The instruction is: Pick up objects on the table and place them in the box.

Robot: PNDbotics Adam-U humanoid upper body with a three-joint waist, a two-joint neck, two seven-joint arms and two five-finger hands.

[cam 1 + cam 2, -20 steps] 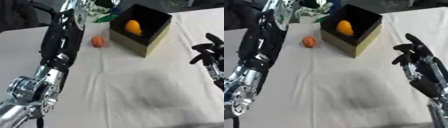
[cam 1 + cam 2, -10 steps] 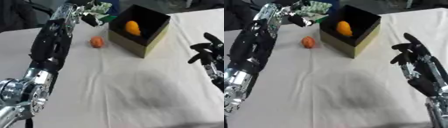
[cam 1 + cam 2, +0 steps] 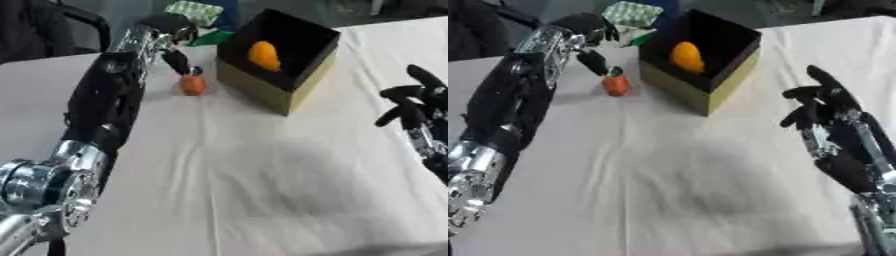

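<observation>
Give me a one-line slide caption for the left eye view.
Left hand reaches down to a small orange object beside the black box, which already holds an orange fruit.

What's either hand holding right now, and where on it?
Nothing held. Left hand has a finger down at the top of the small orange object, no grasp visible; right hand idles open.

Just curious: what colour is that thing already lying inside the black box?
Orange-yellow. The rounded thing lies in the box, clearest in the left eye view.
</observation>
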